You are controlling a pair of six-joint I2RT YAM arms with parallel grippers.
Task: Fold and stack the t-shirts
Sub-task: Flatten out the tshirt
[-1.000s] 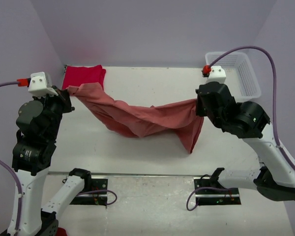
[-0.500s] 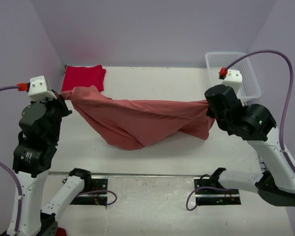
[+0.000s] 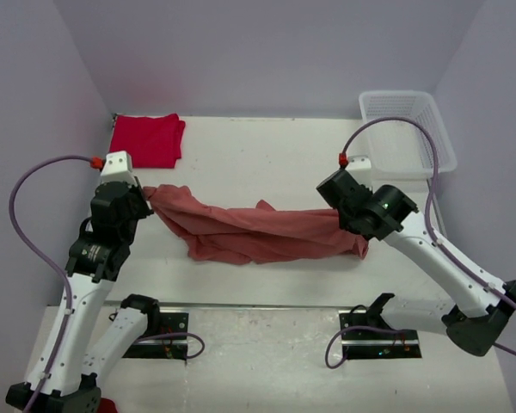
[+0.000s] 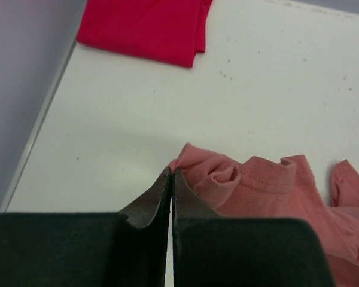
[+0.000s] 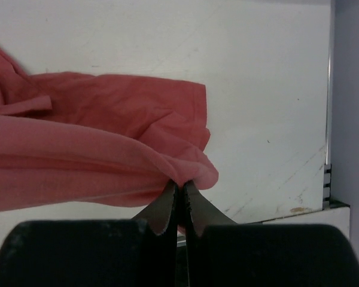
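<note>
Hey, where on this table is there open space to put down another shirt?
The widest bare patch is the far middle of the table, between the red shirt and the basket, behind the pink shirt. The middle band is crowded: the left pincer and right pincer hold the pink shirt stretched across it.

The white table (image 3: 267, 155) carries a folded red t-shirt (image 3: 146, 140) in its far left corner and a white mesh basket (image 3: 402, 94) in the far right. A salmon-pink t-shirt (image 3: 258, 234) sprawls crumpled across the middle.
</note>
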